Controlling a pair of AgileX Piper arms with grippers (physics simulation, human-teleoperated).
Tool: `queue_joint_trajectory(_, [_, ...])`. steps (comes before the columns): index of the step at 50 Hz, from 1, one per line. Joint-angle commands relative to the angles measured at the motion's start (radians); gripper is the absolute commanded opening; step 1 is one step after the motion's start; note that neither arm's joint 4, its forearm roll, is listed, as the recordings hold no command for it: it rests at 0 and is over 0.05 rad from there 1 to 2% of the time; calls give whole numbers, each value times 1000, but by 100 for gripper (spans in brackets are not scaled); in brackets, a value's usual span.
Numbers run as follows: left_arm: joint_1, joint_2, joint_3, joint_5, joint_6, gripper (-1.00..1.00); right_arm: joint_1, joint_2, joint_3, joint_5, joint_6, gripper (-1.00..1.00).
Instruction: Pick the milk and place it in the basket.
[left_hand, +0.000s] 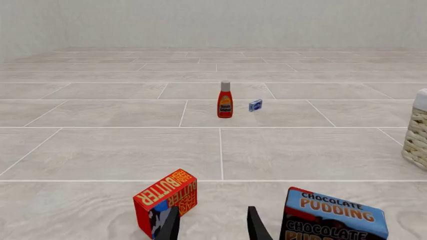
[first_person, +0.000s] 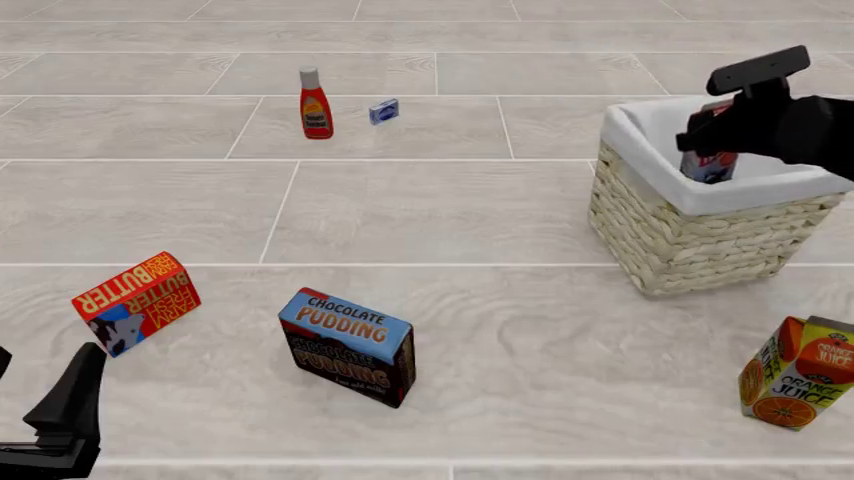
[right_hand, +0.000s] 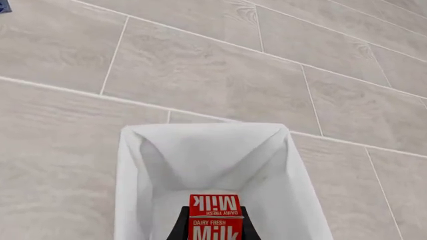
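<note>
The right gripper holds the milk over the basket, its fingers closed against the carton's two sides. In the front view the carton's lower part sits below the white cloth rim, inside the basket's opening, while its red top still shows at the gripper's fingers. The right wrist view looks straight down on the red "Milk" lettering with the white lining beneath it; whether the carton touches the bottom cannot be told.

The left gripper hangs low at the near left of the surface, its fingers spread apart with nothing between them. Just ahead of it lie a butter box and a chocolate pudding box. A ketchup bottle stands far back with a small blue packet beside it. An orange juice carton stands tilted at the near right.
</note>
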Motion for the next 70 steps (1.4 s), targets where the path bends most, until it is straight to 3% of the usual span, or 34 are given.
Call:
queue_joint_trajectory(1, [0, 0, 0, 0, 0, 100, -9, 29, -50, 3, 15, -100])
queue_joint_trajectory(16, [0, 0, 0, 0, 0, 100, -14, 40, -50, -2, 11, -100])
queue_joint_trajectory(17, [0, 0, 0, 0, 0, 100, -14, 40, -50, -2, 10, 100])
queue_joint_trajectory(50, [0, 0, 0, 0, 0, 100, -17, 25, -35, 5, 4, 100])
queue_joint_trajectory(70, [0, 0, 0, 0, 0, 100, 10, -130, 29, 0, 18, 100])
